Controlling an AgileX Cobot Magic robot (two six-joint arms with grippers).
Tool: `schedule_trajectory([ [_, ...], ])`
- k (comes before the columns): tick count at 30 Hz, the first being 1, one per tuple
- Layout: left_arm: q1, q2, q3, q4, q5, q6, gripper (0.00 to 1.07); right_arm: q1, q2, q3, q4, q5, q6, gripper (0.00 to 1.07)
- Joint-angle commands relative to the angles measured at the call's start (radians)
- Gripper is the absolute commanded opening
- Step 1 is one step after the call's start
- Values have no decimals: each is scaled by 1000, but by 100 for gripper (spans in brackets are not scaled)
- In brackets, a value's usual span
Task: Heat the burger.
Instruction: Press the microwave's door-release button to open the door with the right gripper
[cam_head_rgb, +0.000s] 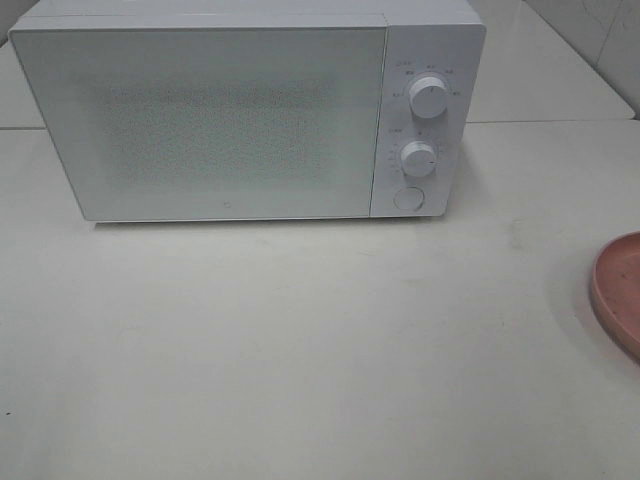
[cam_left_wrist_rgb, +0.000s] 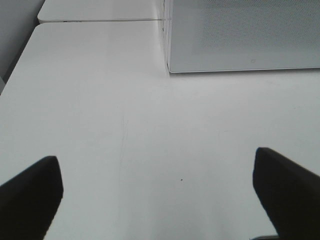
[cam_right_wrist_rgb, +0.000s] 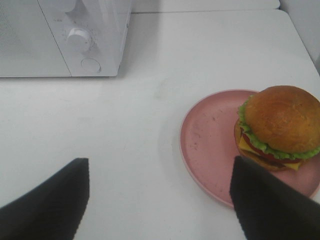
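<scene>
**Holdings at the table: two pincers, one burger, one oven**

1. Right pincer (cam_right_wrist_rgb: 157, 167): we record its jaws spread wide and holding nothing. The two dark fingers (cam_right_wrist_rgb: 47, 202) hang above the bare table (cam_head_rgb: 300, 350), angled down toward it.

2. Burger (cam_right_wrist_rgb: 282, 127): just beyond one of those fingers. It stands upright, bun dome on top, with lettuce, cheese and patty stacked beneath. Its axis runs vertically. It is round in plan, so we cannot give it a facing. It sits on the part of the pink plate (cam_right_wrist_rgb: 210, 135) farther from the oven, not between the jaws.

3. Plate: in the high view only an arc shows at the right edge (cam_head_rgb: 620, 290).

4. Microwave (cam_head_rgb: 230, 110): at the back of the table, well apart from the plate. Its door (cam_head_rgb: 200, 120) is shut, so the cavity is closed off. Two knobs (cam_head_rgb: 429, 97) and a round button (cam_head_rgb: 408, 198) are on its right panel.

5. Left pincer (cam_left_wrist_rgb: 155, 157): also gaping and empty, over open tabletop near the oven's lower front corner (cam_left_wrist_rgb: 172, 70).
</scene>
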Motion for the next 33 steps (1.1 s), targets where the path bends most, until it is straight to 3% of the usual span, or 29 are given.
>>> schedule_trajectory([
  [1, -2, -24, 3, -3, -14, -2, 98, 2, 44, 23, 5, -84, 7, 74],
  [19, -2, -24, 3, -3, -14, -2, 98, 2, 190, 220, 4, -515, 11, 74],
  [28, -2, -24, 3, -3, -14, -2, 98, 2, 254, 257, 4, -707, 11, 74],
  [33, -2, -24, 3, -3, -14, -2, 98, 2, 354, 271, 5, -928, 24, 74],
])
